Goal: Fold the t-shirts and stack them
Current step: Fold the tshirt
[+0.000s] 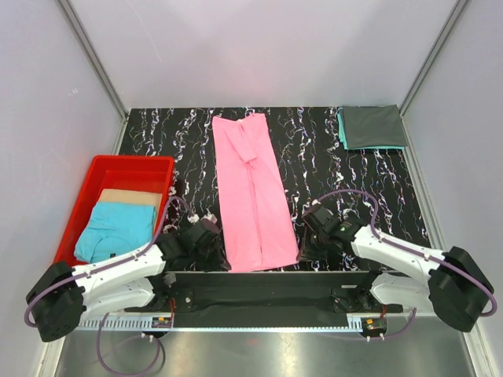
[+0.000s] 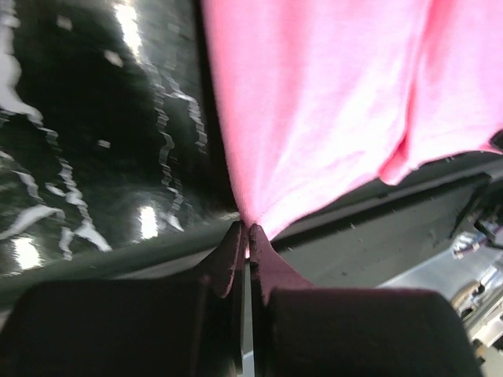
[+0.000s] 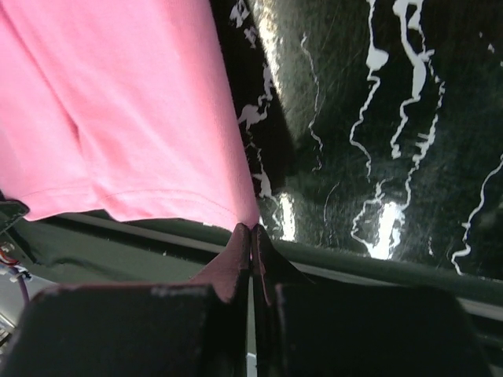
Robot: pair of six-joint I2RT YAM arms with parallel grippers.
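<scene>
Marbled table (image 1: 330, 157): pink shirt (image 1: 251, 196) lies lengthwise near-to-far

no text, label, brand, number or sign could be read in any of the three views.
</scene>
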